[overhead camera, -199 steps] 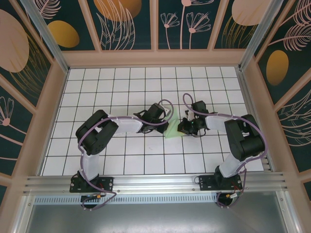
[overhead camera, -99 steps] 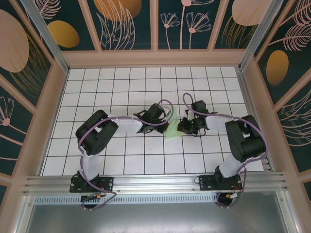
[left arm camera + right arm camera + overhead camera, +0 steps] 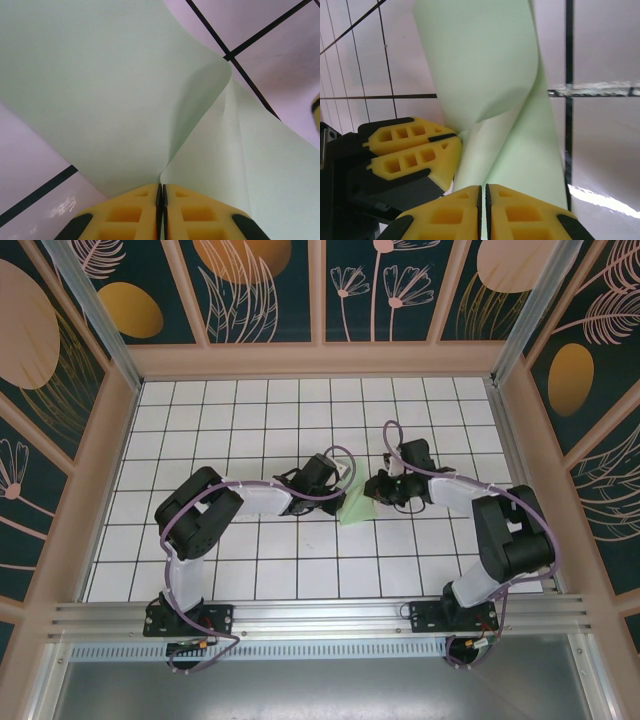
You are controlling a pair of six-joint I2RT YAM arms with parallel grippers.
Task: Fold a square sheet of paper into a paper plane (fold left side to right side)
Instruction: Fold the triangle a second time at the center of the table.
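Note:
The square sheet of paper (image 3: pixel 352 510) is pale green and lies partly folded on the white grid table (image 3: pixel 250 570), between the two grippers. In the left wrist view the paper (image 3: pixel 100 90) curls up in a loose fold, and my left gripper (image 3: pixel 161 187) is shut on its near edge. My right gripper (image 3: pixel 483 189) is shut too, with the paper (image 3: pixel 485 65) lying below its yellow pads. Beside it at the left, the left gripper's fingers (image 3: pixel 415 150) pinch the same sheet. From above, the left gripper (image 3: pixel 340 486) and the right gripper (image 3: pixel 372 490) stand close together over the paper.
Black grid lines cross the white table under the paper. Wooden rails and patterned walls (image 3: pixel 320 300) enclose the table on three sides. An aluminium rail (image 3: pixel 320 615) with both arm bases runs along the near edge.
The right arm has swung its wrist a little farther from the bases, and its gripper has shifted up over the paper. The left arm has hardly moved.

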